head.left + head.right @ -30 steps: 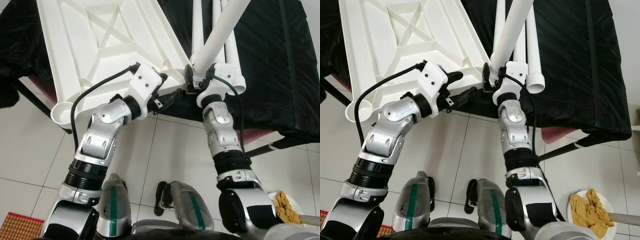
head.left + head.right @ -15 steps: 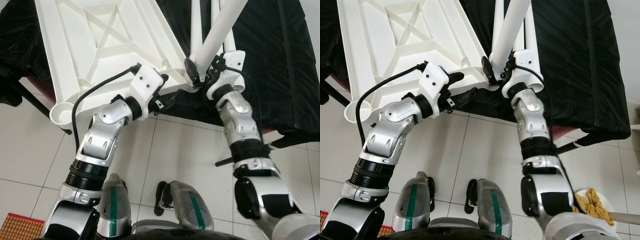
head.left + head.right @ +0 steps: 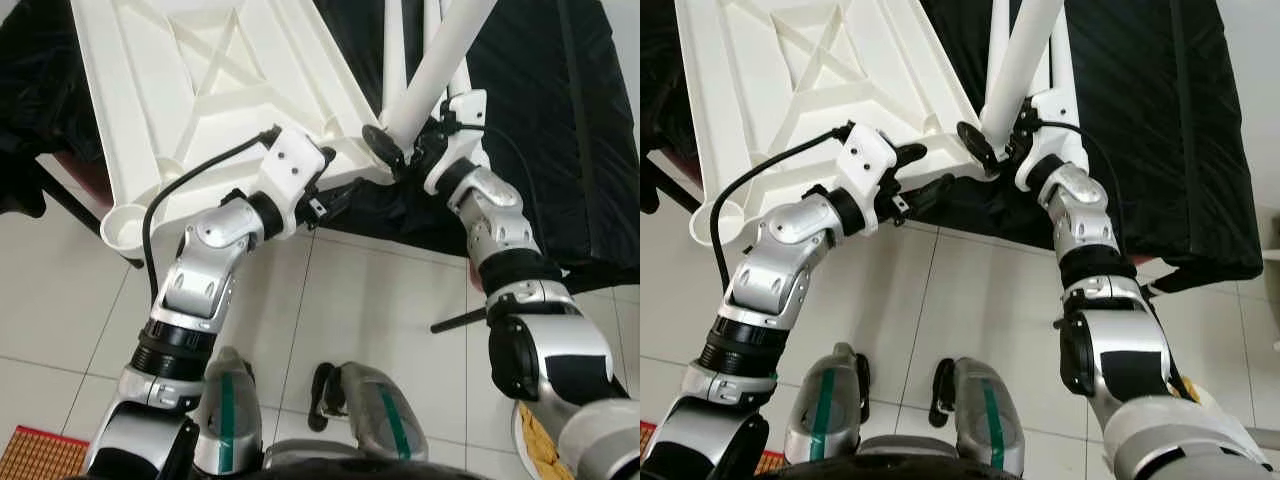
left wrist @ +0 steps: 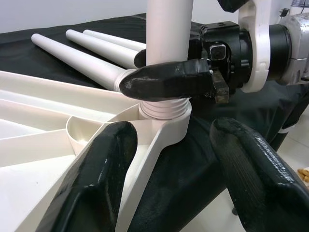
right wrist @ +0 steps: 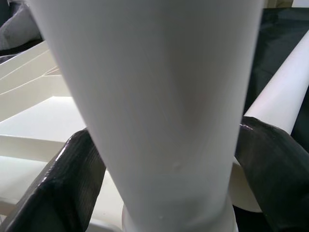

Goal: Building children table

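One white table leg (image 3: 440, 60), threaded end in ribbed tabletop (image 3: 200, 90).

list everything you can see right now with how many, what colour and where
tabletop: one, white, upside down on the black cloth, ribs up
held leg: one, white, upright in the tabletop's near corner socket
spare legs: three, white, lying on the cloth behind the socket
cloth: one, black, draped over the work surface
floor: white tiles, below
left gripper: open, at the tabletop's corner edge
right gripper: shut around the held leg
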You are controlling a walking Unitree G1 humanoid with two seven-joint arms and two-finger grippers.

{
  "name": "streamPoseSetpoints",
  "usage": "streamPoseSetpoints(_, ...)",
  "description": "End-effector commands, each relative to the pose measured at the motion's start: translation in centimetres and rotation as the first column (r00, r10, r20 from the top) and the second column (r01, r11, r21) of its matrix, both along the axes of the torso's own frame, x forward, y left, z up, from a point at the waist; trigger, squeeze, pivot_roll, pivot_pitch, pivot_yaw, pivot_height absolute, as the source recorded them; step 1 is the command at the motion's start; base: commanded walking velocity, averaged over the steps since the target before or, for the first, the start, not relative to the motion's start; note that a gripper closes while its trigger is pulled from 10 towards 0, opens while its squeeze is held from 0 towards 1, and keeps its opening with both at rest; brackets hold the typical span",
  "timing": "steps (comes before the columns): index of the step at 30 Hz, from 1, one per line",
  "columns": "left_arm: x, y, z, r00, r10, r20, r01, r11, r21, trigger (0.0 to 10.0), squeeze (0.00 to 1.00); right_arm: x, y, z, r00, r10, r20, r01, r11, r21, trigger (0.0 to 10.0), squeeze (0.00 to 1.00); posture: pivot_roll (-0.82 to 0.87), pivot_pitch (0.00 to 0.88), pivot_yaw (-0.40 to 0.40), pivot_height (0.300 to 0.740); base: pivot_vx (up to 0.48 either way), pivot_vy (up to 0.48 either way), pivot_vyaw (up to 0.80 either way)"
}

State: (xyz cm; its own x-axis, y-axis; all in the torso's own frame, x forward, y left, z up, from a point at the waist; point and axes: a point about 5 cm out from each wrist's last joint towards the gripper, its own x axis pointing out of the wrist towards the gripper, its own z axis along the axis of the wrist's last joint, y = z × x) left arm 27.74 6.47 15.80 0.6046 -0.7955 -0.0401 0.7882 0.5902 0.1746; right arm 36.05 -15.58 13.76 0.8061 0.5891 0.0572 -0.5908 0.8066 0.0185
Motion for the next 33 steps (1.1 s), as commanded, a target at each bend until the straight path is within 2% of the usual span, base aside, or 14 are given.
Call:
streamPoseSetpoints(1, 0.25, 0.03, 0.17, 0.998, 0.059, 0.009, -0.059, 0.998, -0.006, 10.0, 0.00, 0.15, -0.58, 0.10, 1.000, -0.004, 0.001, 0.004, 1.000, -0.001, 10.0, 0.00, 0.08, 0.039, -0.076, 0.740, 0.000, 0.000, 0.00)
streamPoseSetpoints(12, 0.27, -0.05, 0.29, 0.998, 0.054, 0.011, -0.054, 0.999, -0.009, 10.0, 0.00, 0.46, -1.01, 0.34, 1.000, 0.002, 0.020, -0.002, 1.000, 0.009, 10.0, 0.00, 0.07, 0.038, -0.069, 0.740, 0.000, 0.000, 0.00)
streamPoseSetpoints(13, 0.27, -0.08, 0.30, 0.999, 0.052, 0.011, -0.052, 0.999, -0.008, 10.0, 0.00, 0.42, -1.01, 0.27, 1.000, 0.011, 0.017, -0.011, 1.000, 0.011, 5.1, 0.00, 0.07, 0.040, -0.069, 0.740, 0.000, 0.000, 0.00)
streamPoseSetpoints(16, 0.27, -0.10, 0.31, 0.999, 0.052, 0.012, -0.052, 0.999, -0.008, 10.0, 0.00, 0.39, -1.01, 0.21, 1.000, 0.018, 0.015, -0.018, 1.000, 0.012, 5.1, 0.00, 0.07, 0.040, -0.069, 0.740, 0.000, 0.000, 0.00)
streamPoseSetpoints(17, 0.27, -0.14, 0.32, 0.999, 0.051, 0.011, -0.050, 0.999, -0.009, 10.0, 0.00, 0.31, -0.98, 0.11, 0.999, 0.031, 0.011, -0.031, 0.999, 0.020, 0.7, 0.00, 0.07, 0.039, -0.069, 0.740, 0.000, 0.000, 0.00)
streamPoseSetpoints(18, 0.24, -0.19, 0.33, 0.999, 0.049, 0.011, -0.049, 0.999, -0.010, 10.0, 0.00, 0.23, -0.98, 0.03, 0.999, 0.038, 0.010, -0.038, 0.999, 0.022, 0.0, 0.00, 0.07, 0.040, -0.070, 0.740, 0.000, 0.000, 0.00)
streamPoseSetpoints(29, 0.23, -0.28, 0.36, 0.999, 0.050, 0.012, -0.050, 0.999, -0.013, 10.0, 0.00, 0.03, -0.92, -0.23, 0.998, 0.065, 0.010, -0.065, 0.998, 0.017, 0.0, 0.00, 0.07, 0.040, -0.074, 0.740, 0.000, 0.000, 0.00)
streamPoseSetpoints(30, 0.23, -0.28, 0.38, 0.999, 0.051, 0.012, -0.051, 0.999, -0.014, 10.0, 0.00, -0.02, -0.89, -0.27, 0.998, 0.065, 0.011, -0.065, 0.998, 0.012, 3.4, 0.00, 0.07, 0.039, -0.076, 0.740, 0.000, 0.000, 0.00)
streamPoseSetpoints(31, 0.22, -0.28, 0.38, 0.999, 0.051, 0.012, -0.051, 0.999, -0.015, 10.0, 0.00, -0.06, -0.83, -0.32, 0.998, 0.063, 0.013, -0.063, 0.998, 0.008, 10.0, 0.00, 0.07, 0.039, -0.077, 0.740, 0.000, 0.000, 0.00)
streamPoseSetpoints(33, 0.21, -0.27, 0.38, 0.999, 0.052, 0.013, -0.052, 0.999, -0.015, 10.0, 0.00, -0.16, -0.71, -0.37, 0.998, 0.063, 0.018, -0.064, 0.998, 0.008, 10.0, 0.00, 0.07, 0.042, -0.079, 0.740, 0.000, 0.000, 0.00)
